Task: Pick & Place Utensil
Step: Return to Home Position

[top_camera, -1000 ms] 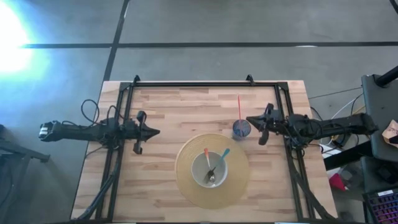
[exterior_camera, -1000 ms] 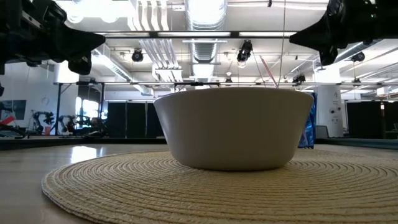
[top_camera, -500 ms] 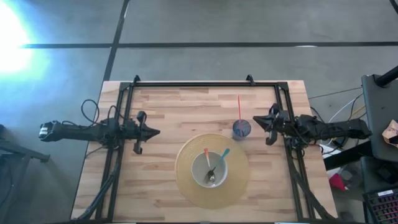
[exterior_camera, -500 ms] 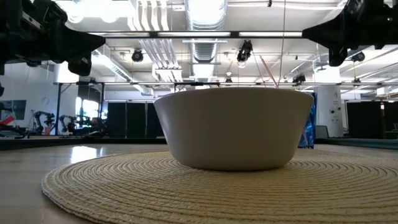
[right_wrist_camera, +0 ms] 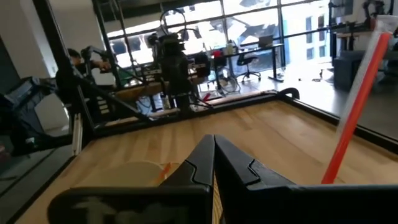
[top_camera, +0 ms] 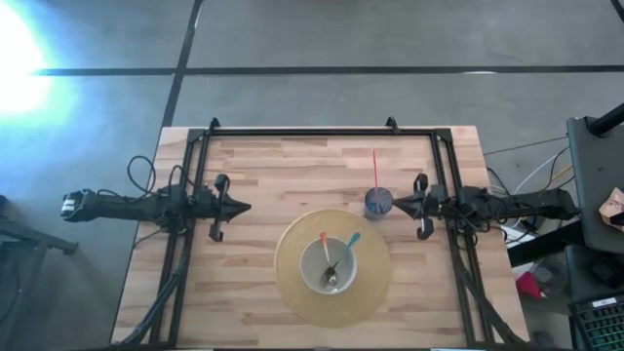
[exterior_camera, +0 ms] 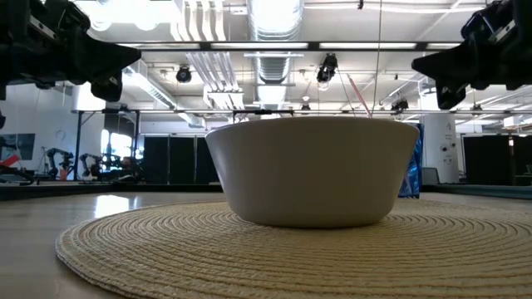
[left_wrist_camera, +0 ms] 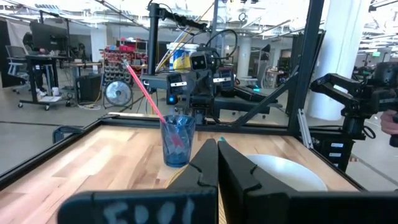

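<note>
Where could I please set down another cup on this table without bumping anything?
Bare wood runs along the edge of the table beyond the red straw, and between the left gripper and the blue cup. The corners either side of the placemat are free too. It is tight where the right gripper sits beside the cup.

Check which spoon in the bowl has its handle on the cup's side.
The teal-handled spoon; the orange-handled spoon leans the other way.

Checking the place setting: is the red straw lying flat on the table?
No, the red straw stands in the blue cup.
</note>
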{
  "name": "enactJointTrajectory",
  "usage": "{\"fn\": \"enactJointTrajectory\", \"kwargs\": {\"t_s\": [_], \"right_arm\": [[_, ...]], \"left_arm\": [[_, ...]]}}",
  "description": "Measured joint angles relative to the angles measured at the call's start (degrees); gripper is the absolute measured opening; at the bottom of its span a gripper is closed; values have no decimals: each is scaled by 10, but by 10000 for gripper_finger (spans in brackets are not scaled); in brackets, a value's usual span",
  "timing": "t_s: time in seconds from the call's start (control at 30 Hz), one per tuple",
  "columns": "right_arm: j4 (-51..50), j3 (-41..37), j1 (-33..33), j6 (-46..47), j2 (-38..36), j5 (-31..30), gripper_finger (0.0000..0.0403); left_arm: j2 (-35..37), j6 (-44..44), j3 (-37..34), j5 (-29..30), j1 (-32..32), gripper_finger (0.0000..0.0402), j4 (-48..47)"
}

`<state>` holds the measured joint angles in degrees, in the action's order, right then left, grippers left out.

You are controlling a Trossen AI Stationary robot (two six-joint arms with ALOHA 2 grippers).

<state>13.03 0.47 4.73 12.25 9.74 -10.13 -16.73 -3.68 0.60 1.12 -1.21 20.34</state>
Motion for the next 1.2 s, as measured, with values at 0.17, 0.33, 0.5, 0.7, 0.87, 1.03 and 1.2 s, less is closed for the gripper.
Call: {"fn": "enactJointTrajectory", "kwargs": {"t_s": [0.17,0.33,0.5,0.7,0.87,1.03,1.2], "right_arm": [[-32,0,0,-55,0,2,8],[-81,0,0,-92,1,2,8],[-85,0,0,-65,1,1,8],[-85,0,0,-54,1,1,8],[-85,0,0,-54,1,1,9],[-85,0,0,-54,2,1,9],[-85,0,0,-54,2,1,9]], "left_arm": [[0,0,0,0,0,0,0],[0,0,0,0,0,0,0],[0,0,0,0,0,0,0],[0,0,0,0,0,0,0],[0,0,0,0,0,0,0],[0,0,0,0,0,0,0],[0,0,0,0,0,0,0]]}}
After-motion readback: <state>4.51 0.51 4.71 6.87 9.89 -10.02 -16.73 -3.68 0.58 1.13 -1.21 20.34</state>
